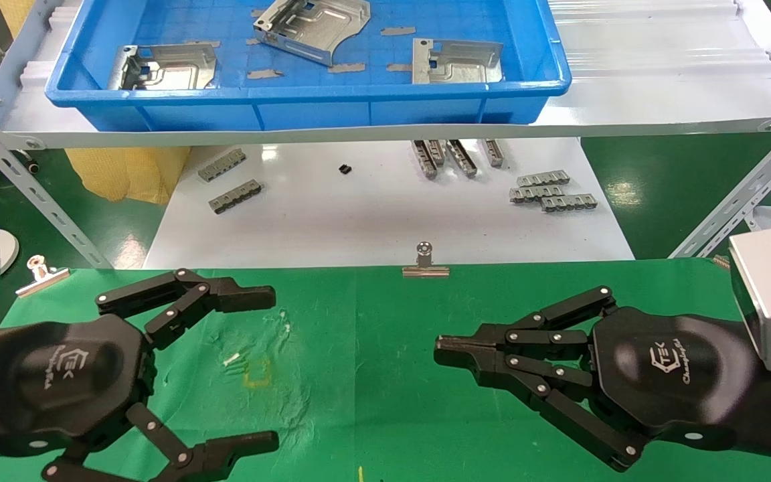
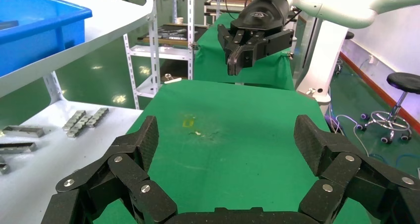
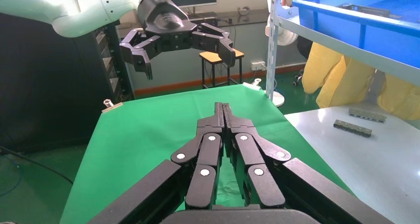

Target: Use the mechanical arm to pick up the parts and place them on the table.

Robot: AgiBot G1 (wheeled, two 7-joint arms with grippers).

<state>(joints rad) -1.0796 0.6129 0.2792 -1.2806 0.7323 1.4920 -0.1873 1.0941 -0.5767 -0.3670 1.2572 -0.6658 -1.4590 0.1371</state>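
Note:
Three silvery stamped parts lie in the blue bin [image 1: 305, 107] on the white shelf: one at the left [image 1: 166, 67], one in the middle [image 1: 312, 28], one at the right [image 1: 456, 61]. My left gripper [image 1: 262, 365] [image 2: 225, 135] hovers open over the green table [image 1: 372, 375] at the near left, nothing between its fingers. My right gripper [image 1: 440, 349] [image 3: 223, 107] is shut with nothing in it, above the cloth at the near right, its tip pointing toward the left one. Each wrist view shows the other gripper across the table.
Small grey toothed bars [image 1: 235, 196] [image 1: 553, 194] and a few more bars [image 1: 456, 157] lie on the white board [image 1: 372, 221] below the shelf. Binder clips [image 1: 425, 263] [image 1: 42, 274] sit on the cloth's far edge. Angled shelf legs [image 1: 31, 187] stand at both sides.

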